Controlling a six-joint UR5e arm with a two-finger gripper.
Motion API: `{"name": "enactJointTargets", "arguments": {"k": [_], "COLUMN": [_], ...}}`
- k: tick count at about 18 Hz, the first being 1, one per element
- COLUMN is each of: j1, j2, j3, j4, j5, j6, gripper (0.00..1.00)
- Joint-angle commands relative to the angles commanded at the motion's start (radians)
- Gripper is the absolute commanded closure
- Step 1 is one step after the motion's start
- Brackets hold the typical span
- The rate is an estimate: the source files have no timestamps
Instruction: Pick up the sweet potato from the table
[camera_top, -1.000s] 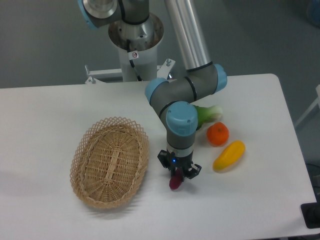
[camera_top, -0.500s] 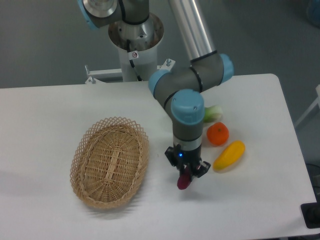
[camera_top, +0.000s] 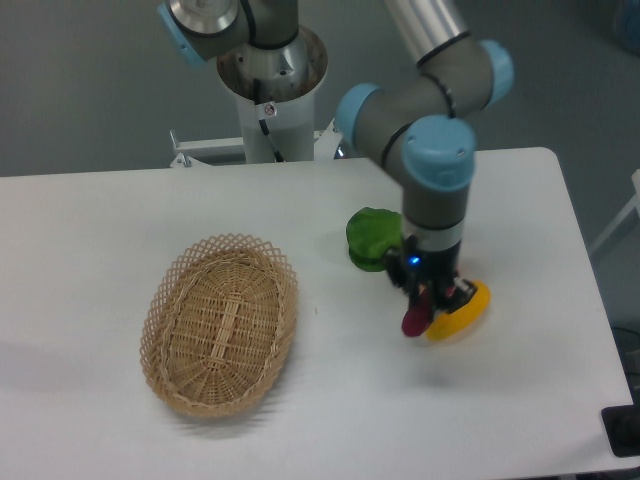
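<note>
Big white table (camera_top: 120, 215) fills most of the shot, rounded corners, grey floor behind it. The UR5e arm (camera_top: 440, 120) comes in from the top, grey links with light blue joint caps, and bends down over the right half of the tabletop. Its base pedestal (camera_top: 272, 95) sits at the back edge.

Next biggest is the oval wicker basket (camera_top: 220, 322), sitting on the left-centre of the table, well apart from everything else.

Then there's a green vegetable (camera_top: 372, 238) just left of the arm's wrist, looks leafy but hard to say more. A yellow-orange oblong fruit (camera_top: 462, 315) lies on the table right under and behind the tool end, partly hidden by it.

The gripper (camera_top: 424, 302) points straight down, blue light glowing on its body. Jaws are pinched on the sweet potato (camera_top: 412, 322), which hangs out below the fingers as a small dark magenta stub, tilted slightly. It's just beside the yellow fruit on its left, and looks lifted off the tabletop, though I can't tell for sure from this angle.
</note>
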Motion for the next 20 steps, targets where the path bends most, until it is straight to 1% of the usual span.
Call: {"name": "enactJointTargets", "arguments": {"k": [2,3,4,6,20], "j1": [0.023,0.031,0.037,0.054,0.054], "j2": [0.002,0.002,0.009,0.029,0.038], "j3": [0.052,0.069,0.077,0.074,0.069], "j4": [-0.095,-0.128,-0.145,-0.146,-0.143], "j5": [-0.002,-0.002,-0.002,-0.003,-0.005], "j6": [0.026,0.047,0.069,0.089,0.080], "gripper": [0.63,0.63,0.63,0.63,0.62]}}
